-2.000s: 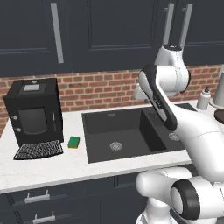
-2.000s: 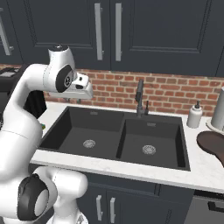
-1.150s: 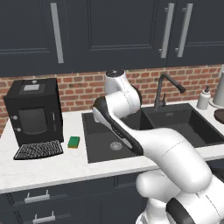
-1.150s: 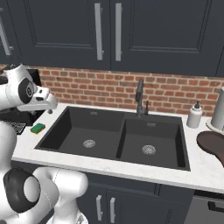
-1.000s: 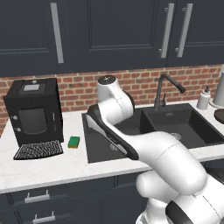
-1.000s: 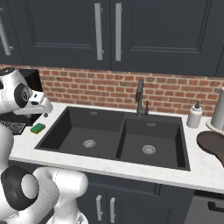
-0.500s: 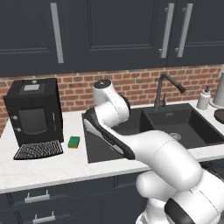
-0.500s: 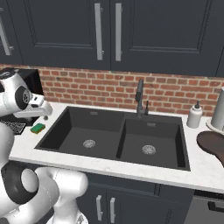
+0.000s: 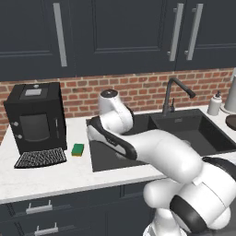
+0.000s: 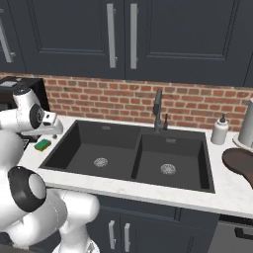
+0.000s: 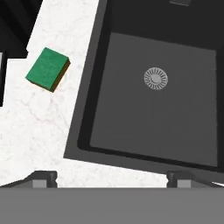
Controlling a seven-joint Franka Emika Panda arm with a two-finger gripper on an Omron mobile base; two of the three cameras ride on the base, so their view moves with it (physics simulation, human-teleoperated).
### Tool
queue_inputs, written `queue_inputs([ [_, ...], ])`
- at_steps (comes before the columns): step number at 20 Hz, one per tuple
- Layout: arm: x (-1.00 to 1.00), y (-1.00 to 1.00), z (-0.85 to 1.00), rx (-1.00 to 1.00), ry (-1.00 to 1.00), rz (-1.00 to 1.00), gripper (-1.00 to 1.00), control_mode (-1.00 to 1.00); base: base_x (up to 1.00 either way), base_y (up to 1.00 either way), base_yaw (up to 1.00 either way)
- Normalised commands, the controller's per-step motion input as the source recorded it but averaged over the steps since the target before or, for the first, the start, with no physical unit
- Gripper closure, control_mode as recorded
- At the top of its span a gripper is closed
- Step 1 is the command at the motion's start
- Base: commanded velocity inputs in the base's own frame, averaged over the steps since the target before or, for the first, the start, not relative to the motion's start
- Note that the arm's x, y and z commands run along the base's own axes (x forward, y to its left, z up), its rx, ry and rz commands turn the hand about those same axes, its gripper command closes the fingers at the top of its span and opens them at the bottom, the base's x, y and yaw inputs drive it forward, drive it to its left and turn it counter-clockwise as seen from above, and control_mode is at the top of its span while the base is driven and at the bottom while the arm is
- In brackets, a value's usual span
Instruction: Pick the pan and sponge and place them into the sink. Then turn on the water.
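Sponge (image 9: 77, 149) sits on the pale counter (image 9: 46, 177) between the black coffee machine (image 9: 34, 117) and the sink (image 10: 133, 154) — just beside the sink's left rim, green top up. In the hand view it lies at the upper left (image 11: 48, 69), with the left basin's silver drain (image 11: 155, 78) off to its right. The gripper (image 11: 111, 177) hangs above the counter and the left basin's edge, its two fingertips spread wide with nothing between them. Further right stands the dark gooseneck faucet (image 10: 157, 109); no stream falls from it. Beyond the sink come a soap dispenser (image 10: 219, 131) and the pan (image 10: 240, 163), resting on the counter at the far right — well apart from the sponge.
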Motion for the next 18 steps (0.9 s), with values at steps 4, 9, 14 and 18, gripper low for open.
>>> queue_inputs([
  [4,0.46,0.37,-0.33,0.04,0.07,0.13,-1.0,-1.0,0.0,0.0,0.0],
  [9,0.41,0.41,-0.23,0.0,0.13,0.14,-1.0,-1.0,0.0,0.0,0.0],
  [14,0.21,0.28,-0.14,-0.07,0.2,0.09,-1.0,-1.0,0.0,0.0,0.0],
  [18,0.0,0.21,-0.14,-0.13,0.08,0.0,-1.0,-1.0,0.0,0.0,0.0],
])
